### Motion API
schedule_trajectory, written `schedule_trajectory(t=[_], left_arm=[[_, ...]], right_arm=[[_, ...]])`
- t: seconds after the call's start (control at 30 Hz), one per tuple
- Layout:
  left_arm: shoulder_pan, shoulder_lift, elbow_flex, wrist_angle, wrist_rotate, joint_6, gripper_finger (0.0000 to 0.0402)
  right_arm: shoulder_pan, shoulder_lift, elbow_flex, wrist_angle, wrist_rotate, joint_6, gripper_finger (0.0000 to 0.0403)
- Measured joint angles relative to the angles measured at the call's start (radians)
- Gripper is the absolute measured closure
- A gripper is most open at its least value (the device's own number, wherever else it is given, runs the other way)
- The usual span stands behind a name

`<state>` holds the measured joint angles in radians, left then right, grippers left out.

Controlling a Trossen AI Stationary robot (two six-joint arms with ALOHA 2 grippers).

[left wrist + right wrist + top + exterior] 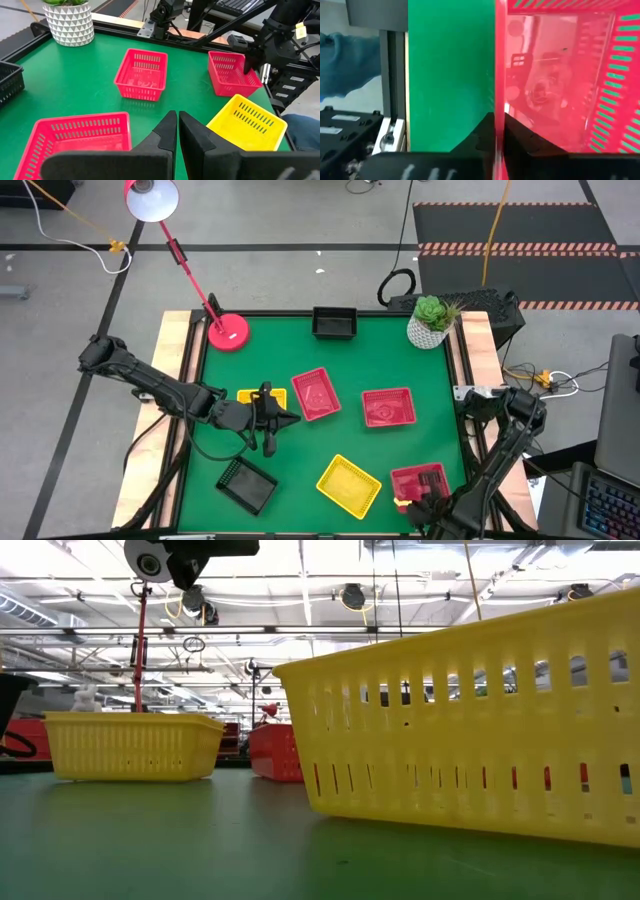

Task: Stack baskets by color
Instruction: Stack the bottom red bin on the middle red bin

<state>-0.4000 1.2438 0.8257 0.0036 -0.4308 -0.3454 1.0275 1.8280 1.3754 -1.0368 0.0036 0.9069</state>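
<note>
From where I stand, the right gripper point(428, 502) is down at the near right corner of the green table point(400, 370), its two fingers pinched together on the thin rim of a red basket point(555, 80), one finger outside the wall and one inside, so it has hold of that basket's edge. In the overhead view this same red basket point(420, 480) lies close to the table's front edge, just right of a yellow basket point(348, 484) that sits tilted on the mat. The left gripper point(272, 425) hangs over the left middle of the table with its fingers point(165, 135) pressed shut and nothing between them; a second yellow basket point(250, 396) lies partly hidden under that arm. Just right of it rests another red basket point(315, 394), turned at an angle, and farther right a third red basket point(387, 407) stands by itself near the table's middle. A black basket point(247, 484) lies at the front left, apart from the others, and a second black basket point(334, 322) sits at the far edge. None of the baskets I can see is nested in another. A white pot with a green plant point(430, 323) stands in the far right corner, and a red desk lamp point(228, 332) has its round base on the far left corner, its white shade leaning out beyond the table.
</note>
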Motion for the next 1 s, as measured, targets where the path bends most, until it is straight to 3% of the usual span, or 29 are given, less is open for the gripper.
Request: schedule_trajectory(t=[0.73,1.0], left_arm=[[0.000,0.000,0.000,0.000,-0.016,-0.023,0.0383],[-0.001,0.000,0.000,-0.002,-0.016,-0.023,0.0383]], right_arm=[[-0.013,-0.201,0.001,0.065,0.024,0.084,0.0400],[-0.055,-0.213,0.134,-0.111,0.049,0.008,0.0401]])
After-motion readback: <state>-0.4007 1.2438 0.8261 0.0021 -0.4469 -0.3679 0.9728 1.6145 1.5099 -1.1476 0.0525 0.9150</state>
